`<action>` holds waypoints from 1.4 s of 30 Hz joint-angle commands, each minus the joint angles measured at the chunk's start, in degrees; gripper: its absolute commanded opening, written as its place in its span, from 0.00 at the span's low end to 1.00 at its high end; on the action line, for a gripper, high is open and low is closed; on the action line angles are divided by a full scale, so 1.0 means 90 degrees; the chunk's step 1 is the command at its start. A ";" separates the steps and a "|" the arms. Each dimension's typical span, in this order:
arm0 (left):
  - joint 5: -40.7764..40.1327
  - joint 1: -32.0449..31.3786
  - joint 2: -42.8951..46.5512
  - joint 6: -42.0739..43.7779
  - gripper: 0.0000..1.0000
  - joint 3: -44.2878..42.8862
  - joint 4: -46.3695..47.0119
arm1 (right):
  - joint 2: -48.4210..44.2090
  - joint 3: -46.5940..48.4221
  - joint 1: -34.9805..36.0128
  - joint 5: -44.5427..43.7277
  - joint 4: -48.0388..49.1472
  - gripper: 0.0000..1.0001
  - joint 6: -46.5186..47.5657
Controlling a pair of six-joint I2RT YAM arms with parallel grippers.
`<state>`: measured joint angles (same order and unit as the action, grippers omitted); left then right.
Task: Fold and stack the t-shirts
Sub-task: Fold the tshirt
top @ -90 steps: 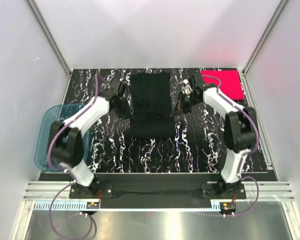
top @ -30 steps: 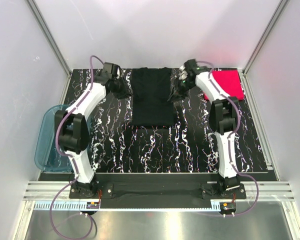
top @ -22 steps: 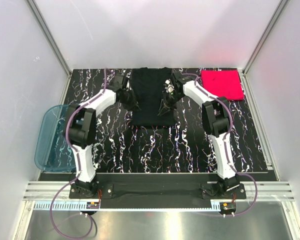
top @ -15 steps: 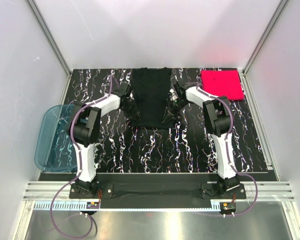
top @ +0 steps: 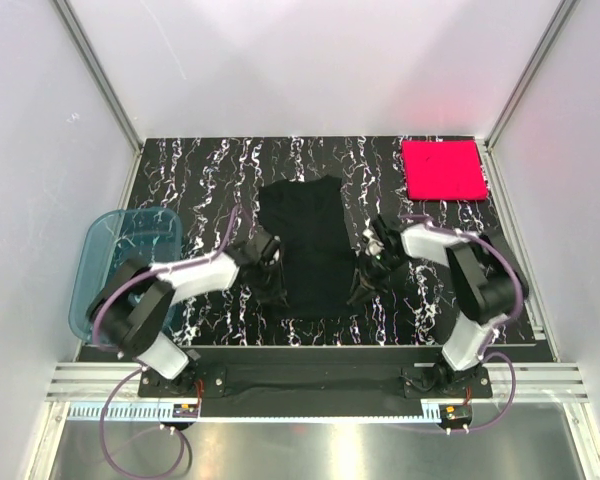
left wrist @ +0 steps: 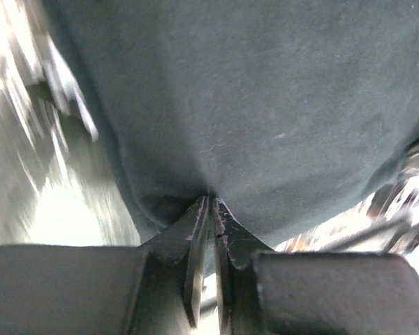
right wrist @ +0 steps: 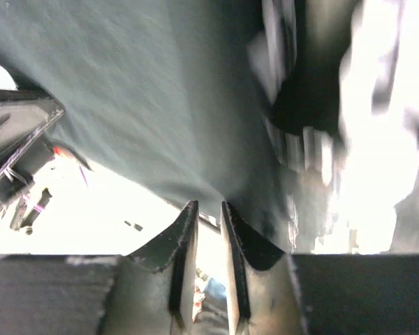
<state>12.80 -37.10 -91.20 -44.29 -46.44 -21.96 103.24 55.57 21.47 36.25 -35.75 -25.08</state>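
The black t-shirt (top: 305, 245) lies as a long narrow strip down the middle of the marbled table (top: 210, 180), its near end close to the front edge. My left gripper (top: 276, 289) is at its near left corner and my right gripper (top: 364, 288) at its near right corner. In the left wrist view the left gripper (left wrist: 213, 200) is shut on a pinch of black cloth (left wrist: 265, 105). In the right wrist view the right gripper (right wrist: 207, 206) is slightly open, with the hem of the raised cloth (right wrist: 146, 98) at its tips. The pink-red t-shirt (top: 442, 170) lies as a neat square at the far right corner.
A translucent blue tub (top: 120, 270) hangs at the table's left edge, beside the left arm. White walls with metal posts enclose the table on three sides. The black rail with both arm bases (top: 310, 378) runs along the near edge.
Both grippers travelled down the black t-shirt's sides, closed on its near corners, and pulled it toward the near edge. The pink-red t-shirt has not moved.
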 commanded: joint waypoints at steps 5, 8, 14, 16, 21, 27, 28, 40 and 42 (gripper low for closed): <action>-0.0376 -0.0262 0.2182 -0.0157 0.41 0.0981 -0.1007 | -0.2125 -0.0629 0.0055 -0.0101 -0.0188 0.48 -0.0280; -0.0757 -0.0156 0.2321 0.0223 0.62 0.0347 -0.1193 | -0.1776 -0.0053 0.0026 -0.0366 -0.0295 0.60 0.0109; -0.0963 0.0761 0.1570 0.0955 0.70 -0.0504 -0.1448 | -0.0525 0.1021 0.0016 -0.0249 -0.0159 0.61 0.0520; -0.0983 0.0957 0.1218 0.1296 0.70 -0.0602 -0.1360 | -0.0251 0.1120 0.0016 -0.0268 -0.0140 0.61 0.0560; -0.0739 0.1300 0.0369 0.1786 0.67 -0.0993 -0.1292 | 0.0168 0.1198 0.0016 -0.0356 -0.0120 0.61 0.0745; -0.0534 0.1388 -0.0042 0.2031 0.57 -0.1012 -0.0940 | 0.0384 0.1345 0.0016 -0.0444 -0.0101 0.60 0.0834; -0.0514 0.1407 -0.0081 0.2040 0.56 -0.1022 -0.0872 | 0.0413 0.1355 0.0016 -0.0424 -0.0062 0.59 0.0814; -0.0260 0.1574 -0.0160 0.1972 0.16 -0.1051 -0.0598 | 0.0677 0.1628 0.0026 0.0035 0.0085 0.10 0.0736; -0.0492 0.1574 -0.0170 0.1943 0.05 -0.1090 -0.0762 | 0.0677 0.1667 0.0026 -0.0043 0.0114 0.04 0.0678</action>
<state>9.19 -23.44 -93.12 -27.07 -53.69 -30.06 108.84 68.25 21.69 34.79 -36.40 -18.87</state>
